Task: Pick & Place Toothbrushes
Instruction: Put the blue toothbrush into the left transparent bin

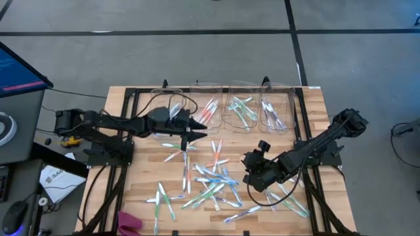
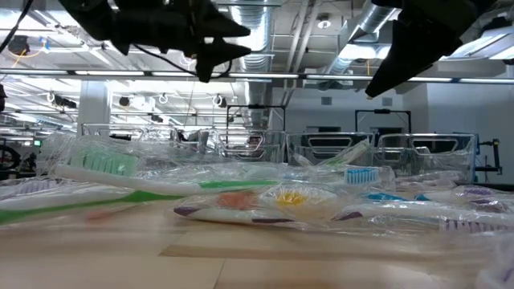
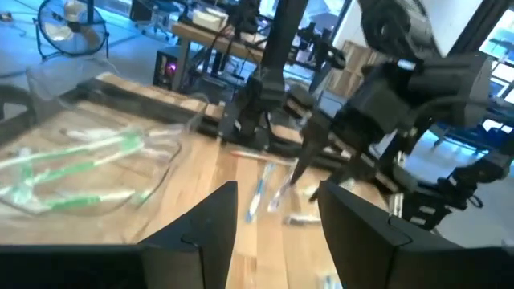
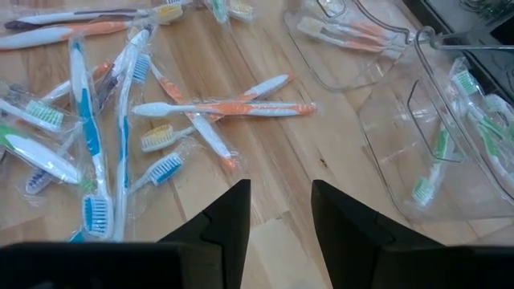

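Nearest the table's front edge, the toothbrushes (image 1: 209,183) lie scattered in wrappers from table centre toward 6 o'clock. At about 4 o'clock from centre the right gripper (image 4: 279,210) hovers above the wood, its fingers parted with nothing between them. At about 10 o'clock the left gripper (image 3: 275,210) hangs raised near the bins, fingers likewise apart and empty. Farthest back, at 12 o'clock, a row of clear bins (image 1: 248,111) holds more brushes sorted by colour.
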`<state>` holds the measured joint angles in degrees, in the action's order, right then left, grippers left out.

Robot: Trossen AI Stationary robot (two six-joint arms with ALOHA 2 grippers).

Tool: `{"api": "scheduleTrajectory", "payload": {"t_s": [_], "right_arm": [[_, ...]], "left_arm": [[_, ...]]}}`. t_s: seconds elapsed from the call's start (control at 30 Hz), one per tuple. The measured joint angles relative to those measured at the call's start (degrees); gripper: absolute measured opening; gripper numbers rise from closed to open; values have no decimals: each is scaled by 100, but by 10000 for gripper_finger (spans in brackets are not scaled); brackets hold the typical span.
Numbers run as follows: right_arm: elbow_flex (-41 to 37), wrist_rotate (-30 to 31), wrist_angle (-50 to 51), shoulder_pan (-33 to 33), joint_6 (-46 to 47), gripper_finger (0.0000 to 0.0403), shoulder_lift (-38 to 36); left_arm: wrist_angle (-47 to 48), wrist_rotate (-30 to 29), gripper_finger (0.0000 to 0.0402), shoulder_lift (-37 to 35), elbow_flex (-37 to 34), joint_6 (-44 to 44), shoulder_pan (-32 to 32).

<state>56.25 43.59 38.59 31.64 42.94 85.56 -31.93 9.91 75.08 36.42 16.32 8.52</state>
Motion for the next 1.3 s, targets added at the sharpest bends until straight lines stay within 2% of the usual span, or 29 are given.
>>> {"api": "scheduleTrajectory", "payload": {"t_s": [0.27, 0.63, 0.7, 0.87, 1.1, 1.3], "right_arm": [[0, 0, -33, -82, 4, 127, 0], [0, -33, -28, -173, 15, 127, 0], [0, -247, -9, -161, 15, 127, 0], [0, -1259, 210, -84, 106, 127, 0], [0, -1751, 300, 145, 461, 127, 0], [0, -2520, 533, 491, 1006, 127, 0]], "left_arm": [[-226, -60, 167, -16, -164, 60, -231], [-482, -55, 167, -16, -163, 54, -1093], [-572, -52, 167, -16, -163, 50, -1235], [-777, -49, 167, -177, -151, 48, -1499], [-556, 398, 167, -384, -153, -239, -1783], [-110, 407, 167, -384, -153, -273, -1996]]}}
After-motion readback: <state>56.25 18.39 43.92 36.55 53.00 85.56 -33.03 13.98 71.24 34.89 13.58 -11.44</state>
